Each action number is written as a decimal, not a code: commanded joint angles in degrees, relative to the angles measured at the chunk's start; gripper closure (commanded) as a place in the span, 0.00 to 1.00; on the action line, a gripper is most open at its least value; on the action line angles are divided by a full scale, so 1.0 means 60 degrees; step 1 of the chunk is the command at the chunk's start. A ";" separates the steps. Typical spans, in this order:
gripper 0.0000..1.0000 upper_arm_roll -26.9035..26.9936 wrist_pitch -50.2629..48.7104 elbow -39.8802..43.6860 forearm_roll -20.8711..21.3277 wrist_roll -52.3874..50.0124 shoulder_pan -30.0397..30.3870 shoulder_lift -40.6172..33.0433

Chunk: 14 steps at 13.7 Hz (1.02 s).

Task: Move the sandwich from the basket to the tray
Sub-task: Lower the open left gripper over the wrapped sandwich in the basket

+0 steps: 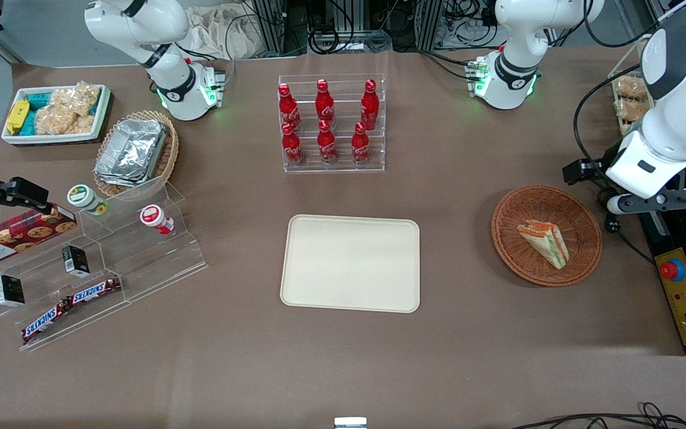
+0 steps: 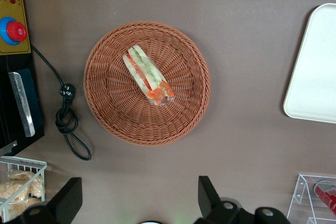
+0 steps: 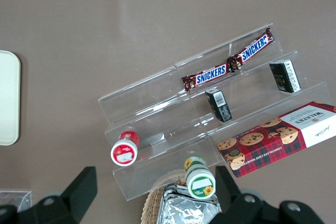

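Brown tabletop (image 1: 468, 357) | Snickers bars (image 3: 227, 65), Walkers box (image 3: 273, 137) | sandwich (image 2: 148, 75) in basket (image 2: 110, 108), 12 o'clock of released gripper (image 2: 139, 200)

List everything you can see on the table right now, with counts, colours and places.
sandwich: 1, pale with orange and green layers, in basket
basket: 1, reddish-brown, toward working arm's end
tray: 1, cream, mid-table
cola bottles: 6, red, in clear rack farther from camera than tray
foil containers: silver, in tan basket
snack bin: 1, white, toward parked arm's end
Snickers bars: 2, on clear stand
cookie box: 1, red, on stand
gripper: open, above table beside basket
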 commanded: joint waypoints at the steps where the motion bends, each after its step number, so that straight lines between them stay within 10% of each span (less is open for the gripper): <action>1: 0.01 -0.0094 -0.0264 0.0282 0.0129 -0.0233 0.0022 0.0245; 8: 0.01 0.0082 -0.0250 0.0400 0.0144 -0.2645 0.0226 0.0876; 14: 0.01 0.0111 0.3269 -0.2742 0.0143 -0.4886 0.1047 0.0409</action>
